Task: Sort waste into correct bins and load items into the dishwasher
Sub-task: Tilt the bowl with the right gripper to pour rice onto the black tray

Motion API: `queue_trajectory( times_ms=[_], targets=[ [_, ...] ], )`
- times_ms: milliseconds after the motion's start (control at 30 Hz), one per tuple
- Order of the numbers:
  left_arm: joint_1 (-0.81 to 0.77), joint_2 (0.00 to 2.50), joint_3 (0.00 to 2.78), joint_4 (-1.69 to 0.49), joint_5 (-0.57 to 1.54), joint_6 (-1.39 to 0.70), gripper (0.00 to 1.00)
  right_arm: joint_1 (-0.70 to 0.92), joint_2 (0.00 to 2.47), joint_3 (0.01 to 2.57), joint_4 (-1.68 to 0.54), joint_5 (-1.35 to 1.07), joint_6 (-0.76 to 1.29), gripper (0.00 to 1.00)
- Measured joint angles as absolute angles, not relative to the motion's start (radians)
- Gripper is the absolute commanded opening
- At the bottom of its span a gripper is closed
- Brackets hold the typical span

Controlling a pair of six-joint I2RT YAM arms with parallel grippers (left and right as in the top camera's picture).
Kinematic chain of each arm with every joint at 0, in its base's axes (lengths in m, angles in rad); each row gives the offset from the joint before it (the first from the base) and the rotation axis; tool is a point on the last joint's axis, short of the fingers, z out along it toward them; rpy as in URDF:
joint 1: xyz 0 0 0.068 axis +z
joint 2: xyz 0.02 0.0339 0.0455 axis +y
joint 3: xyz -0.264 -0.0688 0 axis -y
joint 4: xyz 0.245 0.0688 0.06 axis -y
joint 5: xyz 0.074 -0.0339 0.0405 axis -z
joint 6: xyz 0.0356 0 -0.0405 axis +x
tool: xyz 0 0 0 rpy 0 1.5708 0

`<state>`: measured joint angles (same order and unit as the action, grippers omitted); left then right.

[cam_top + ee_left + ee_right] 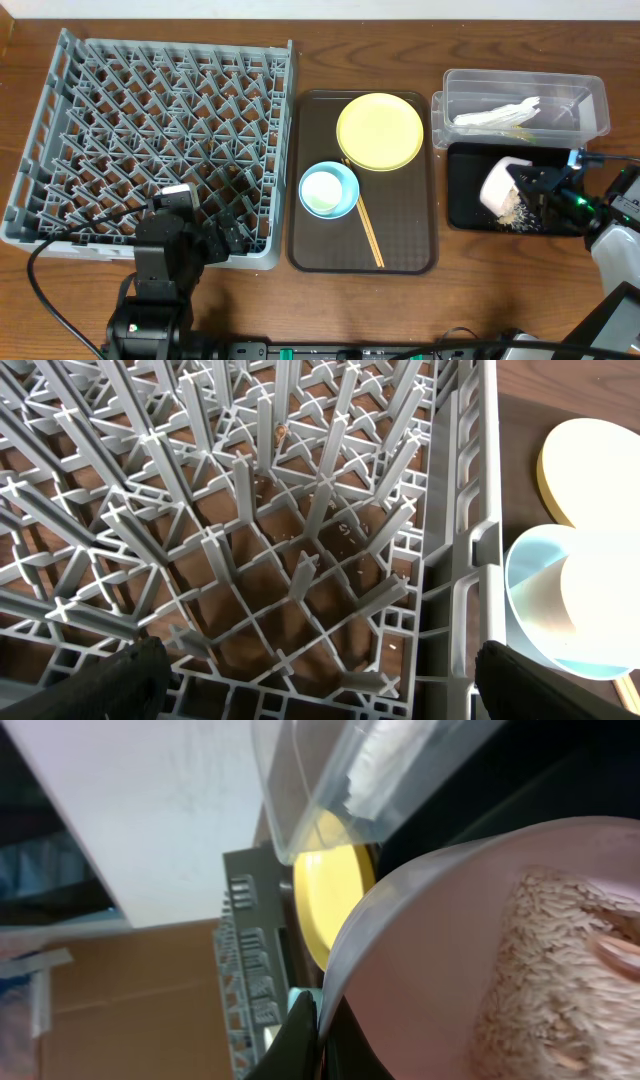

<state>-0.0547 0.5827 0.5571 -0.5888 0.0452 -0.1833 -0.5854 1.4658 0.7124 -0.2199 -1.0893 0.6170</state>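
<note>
My right gripper (530, 180) is shut on the rim of the white bowl (498, 182) and holds it tipped over the black tray (465, 205). Rice scraps (518, 213) lie on the tray below it. In the right wrist view the fingers (318, 1030) pinch the bowl's wall (450, 940), with rice (550, 980) still inside. The clear tub (590, 100) holds crumpled white paper (495, 117). My left gripper (225, 240) is open and empty over the front right corner of the grey dish rack (150, 120). The snack wrapper does not show; the cream cup is in the light-blue bowl.
The brown serving tray (400, 230) holds the yellow plate (380, 130), the light-blue bowl (328, 190) and the chopsticks (368, 232). In the left wrist view the rack's pegs (300, 510) fill the frame, with the blue bowl (530, 590) at right.
</note>
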Motion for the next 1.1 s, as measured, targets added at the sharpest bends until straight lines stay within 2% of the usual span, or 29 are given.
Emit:
queue_trajectory(
  times_ms=[700, 900, 1100],
  targets=[
    [-0.055, 0.583, 0.557, -0.588, 0.045, -0.183, 1.00, -0.604, 1.479, 0.709, 0.103, -1.244, 1.036, 0.01],
    [-0.055, 0.583, 0.557, -0.588, 0.045, -0.183, 1.00, -0.633, 1.479, 0.709, 0.251, -1.341, 1.077, 0.01],
    [-0.055, 0.583, 0.557, -0.589, 0.045, -0.183, 1.00, -0.649, 1.479, 0.709, 0.288, -1.417, 1.018, 0.01]
  ],
)
